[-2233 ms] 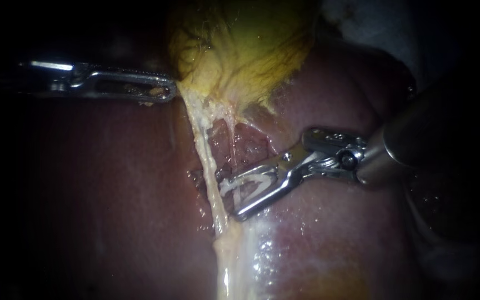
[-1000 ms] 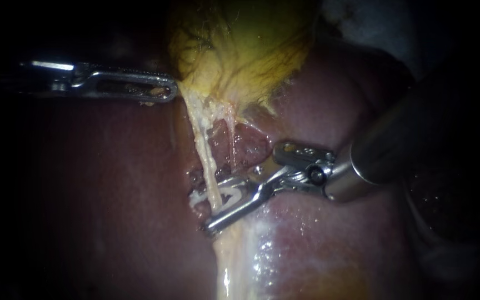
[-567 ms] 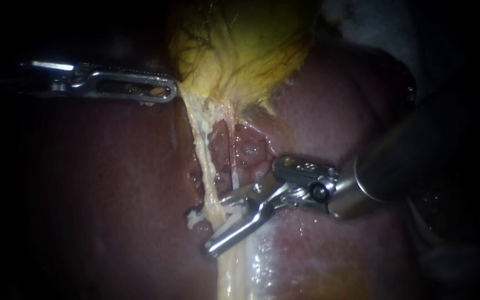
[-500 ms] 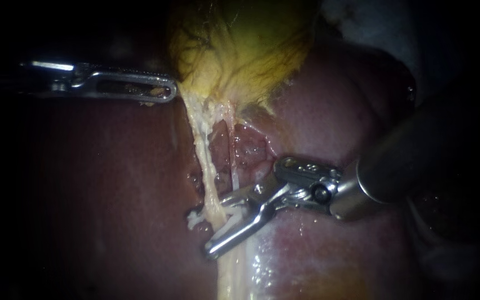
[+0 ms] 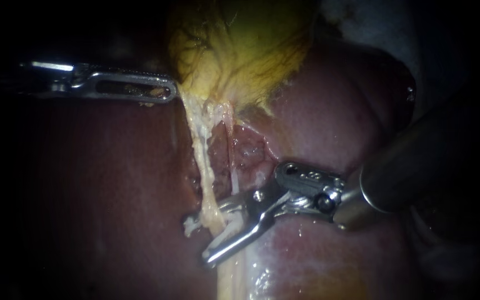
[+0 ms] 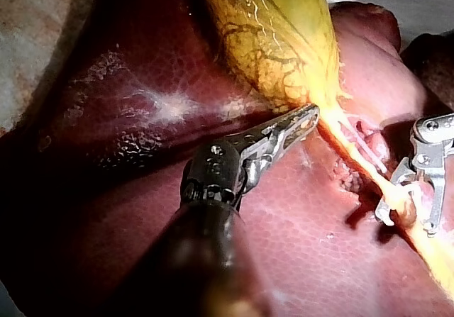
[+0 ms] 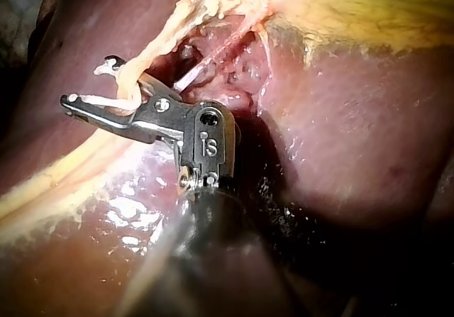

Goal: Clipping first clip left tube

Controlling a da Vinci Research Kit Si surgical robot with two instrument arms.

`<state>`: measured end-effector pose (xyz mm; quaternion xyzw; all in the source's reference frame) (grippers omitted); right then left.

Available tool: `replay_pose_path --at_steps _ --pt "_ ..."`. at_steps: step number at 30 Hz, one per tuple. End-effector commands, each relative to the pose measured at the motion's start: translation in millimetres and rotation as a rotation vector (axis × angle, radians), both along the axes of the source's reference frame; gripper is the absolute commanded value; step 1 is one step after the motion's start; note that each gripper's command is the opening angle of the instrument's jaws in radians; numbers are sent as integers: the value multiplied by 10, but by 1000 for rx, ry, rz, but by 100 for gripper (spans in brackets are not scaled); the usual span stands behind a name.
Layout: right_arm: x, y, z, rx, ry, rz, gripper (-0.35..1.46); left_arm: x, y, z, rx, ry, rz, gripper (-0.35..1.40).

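The yellow gallbladder (image 5: 240, 50) lies on the dark red liver (image 5: 101, 194). Two pale strands run down from it: the thicker left tube (image 5: 203, 166) and a thinner right tube (image 5: 233, 166). My left instrument (image 5: 170, 93) comes in level from the left, its jaws shut on the gallbladder's edge where the tubes begin (image 6: 311, 111). My right instrument (image 5: 202, 239) reaches across the left tube from the right, one jaw on each side of it. Its jaws hold a white clip (image 5: 229, 226) that straddles the tube (image 7: 89, 83), and a gap still shows between them.
A raw, reddish dissected pocket (image 5: 248, 153) lies between the tubes and the right instrument's hinge. Below the jaws a wet, pale yellow band (image 5: 234, 278) runs on down over the liver. Pale cloth (image 5: 362, 22) shows at the upper right.
The right instrument moved left until its jaws and clip straddled the left tube, then sank slightly along it, and the jaws stayed about as wide open. The left instrument has not moved.
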<state>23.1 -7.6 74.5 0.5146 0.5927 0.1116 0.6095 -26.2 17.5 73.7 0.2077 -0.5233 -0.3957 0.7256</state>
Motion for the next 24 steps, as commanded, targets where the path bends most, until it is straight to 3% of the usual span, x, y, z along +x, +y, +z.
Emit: replay_pose_path --at_steps 1,8,14,18,20,24 --pt "1 1 0 -4 -1 0 44 0 0 0 0 0 0 -35" --pt "2 5 -4 -56 -48 -11 25 0 0 0 0 0 0 -35" --pt "2 5 -4 -95 -34 -9 3 0 0 0 0 0 0 -35" --pt "1 5 -4 -100 -31 -8 -21 0 0 0 0 0 0 -35" --pt "1 5 -4 -101 -33 -3 -35 0 0 0 0 0 0 -35" --pt "2 8 -3 -103 -47 24 -35 0 0 0 0 0 0 -35"
